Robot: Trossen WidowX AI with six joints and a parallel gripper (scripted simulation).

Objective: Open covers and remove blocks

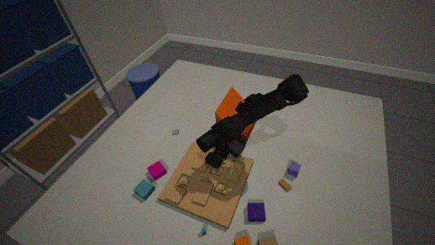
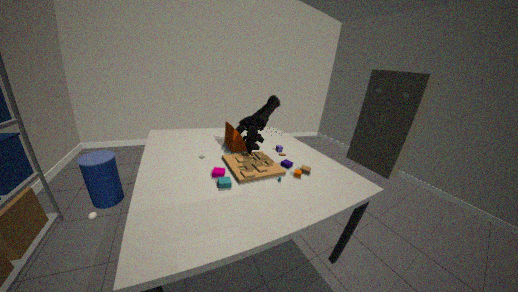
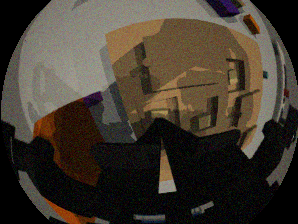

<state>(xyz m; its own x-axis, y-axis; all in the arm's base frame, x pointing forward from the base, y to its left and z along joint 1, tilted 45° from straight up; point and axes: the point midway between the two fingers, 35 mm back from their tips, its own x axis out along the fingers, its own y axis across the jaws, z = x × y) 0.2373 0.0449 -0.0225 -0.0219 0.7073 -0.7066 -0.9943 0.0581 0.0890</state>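
The wooden puzzle board [image 1: 222, 216] [image 2: 235, 170] [image 3: 125, 32] lies flat, its covers and wells the same wood colour. Several square wells show uncovered, with pale floors; I cannot tell every cover's state. My gripper [image 1: 215, 162] [image 2: 252, 150] [image 3: 159, 121] is shut and empty, low over the board's far edge. The arm hides that part. A magenta block [image 1: 157, 170] [image 2: 218, 172] and a teal block [image 1: 144, 189] [image 2: 224, 183] rest left of the board. A dark purple block [image 1: 256, 211] [image 2: 286, 163] [image 3: 222, 6] rests to its right.
An orange wedge [image 1: 228, 102] [image 2: 233, 137] [image 3: 75, 135] stands behind the board near the arm. A purple piece [image 3: 93, 98] shows beside it. Right of the board lie a lilac block [image 1: 294, 169] [image 2: 279, 148], brown bar [image 1: 285, 185], orange block [image 1: 242, 241] and tan block [image 1: 267, 240].
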